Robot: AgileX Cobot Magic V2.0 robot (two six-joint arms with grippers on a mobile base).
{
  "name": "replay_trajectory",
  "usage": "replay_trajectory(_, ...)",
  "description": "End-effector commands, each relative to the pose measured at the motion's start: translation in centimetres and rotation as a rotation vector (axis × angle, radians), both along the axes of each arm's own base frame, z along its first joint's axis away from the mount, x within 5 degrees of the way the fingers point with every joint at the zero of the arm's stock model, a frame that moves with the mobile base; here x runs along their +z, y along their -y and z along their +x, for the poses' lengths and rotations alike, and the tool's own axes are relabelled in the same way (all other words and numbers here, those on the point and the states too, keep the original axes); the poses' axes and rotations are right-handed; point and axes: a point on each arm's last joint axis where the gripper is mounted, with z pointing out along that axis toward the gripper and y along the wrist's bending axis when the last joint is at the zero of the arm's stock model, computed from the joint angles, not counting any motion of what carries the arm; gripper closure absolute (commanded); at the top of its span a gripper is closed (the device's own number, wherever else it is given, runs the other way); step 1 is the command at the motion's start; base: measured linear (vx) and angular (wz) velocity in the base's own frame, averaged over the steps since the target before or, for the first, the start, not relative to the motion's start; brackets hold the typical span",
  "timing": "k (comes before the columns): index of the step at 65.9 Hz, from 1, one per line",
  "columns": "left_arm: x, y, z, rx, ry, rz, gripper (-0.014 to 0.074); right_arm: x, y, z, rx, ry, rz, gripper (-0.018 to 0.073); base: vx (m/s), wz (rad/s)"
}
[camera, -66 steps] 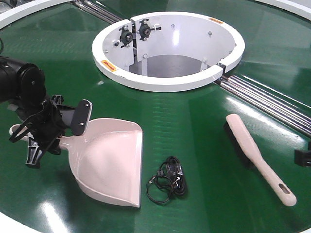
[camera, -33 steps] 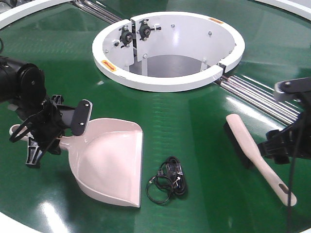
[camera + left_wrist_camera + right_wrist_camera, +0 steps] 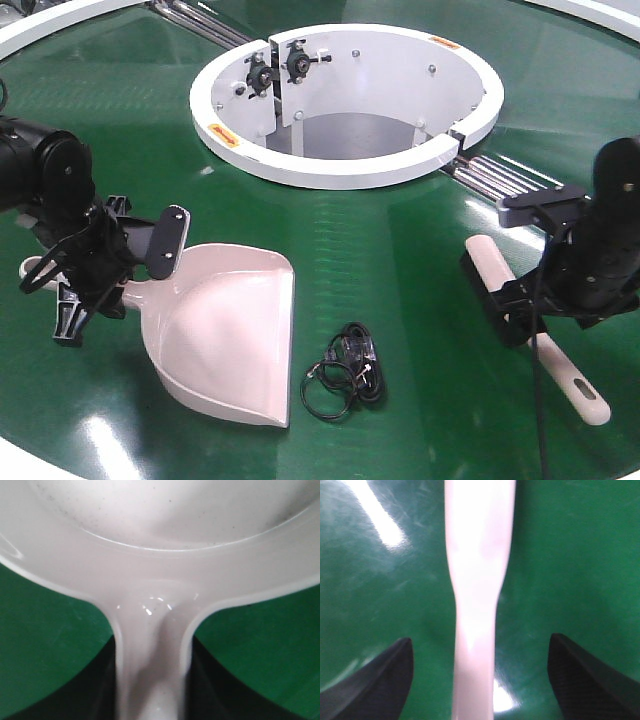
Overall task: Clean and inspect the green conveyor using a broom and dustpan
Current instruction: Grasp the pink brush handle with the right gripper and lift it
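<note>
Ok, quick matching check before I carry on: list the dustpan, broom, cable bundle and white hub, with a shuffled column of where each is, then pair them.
1. dustpan
2. broom
3. black cable bundle
4. white ring hub

A. handle between the spread fingers of the right gripper, not gripped
B. behind the rest, in the middle of the green conveyor
C. handle clamped in the left gripper
D. loose on the belt, between pan and brush

Pairs: 1-C, 2-A, 3-D, 4-B.
</note>
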Motion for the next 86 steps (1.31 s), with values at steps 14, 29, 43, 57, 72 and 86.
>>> replay_trajectory(14, 2.1, 0.4, -0.2, -0.013, 0.05, -0.022, 0.0603, -1.9, -0.3, 2.9, 0.014, -0.047, -0.022, 0.0081, 0.0, 0.0)
replay_trajectory(29, 2.1, 0.4, -0.2, -0.013, 0.05, -0.022, 0.0603, -3.4, -0.4, 3.8, 0.014, -0.107, -0.035, 0.0272, 0.0, 0.0)
replay_trajectory(43, 2.1, 0.4, -0.2, -0.013, 0.05, -0.022, 0.0603, -3.3, 0.1, 3.8, 0.036, -0.102, -0.09, 0.0574, 0.0, 0.0)
replay_trajectory(57, 2.1, 0.4, -0.2, -0.013, 0.05, -0.022, 0.0603, -1.6, 0.1, 3.2, 0.022, -0.074, -0.074, 0.0568, 0.0, 0.0)
replay_trajectory(72, 2.1, 0.4, -0.2, -0.013, 0.05, -0.022, 0.0603, 2.1, 0.2, 1.6, 0.011, 0.02, -0.049, 0.0567, 0.0, 0.0)
replay_trajectory(86, 2.1, 0.4, -0.2, -0.013, 0.05, -0.022, 0.0603, 5.3, -0.5, -0.6, 0.002, 0.065, 0.026, 0.0564, 0.0, 0.0)
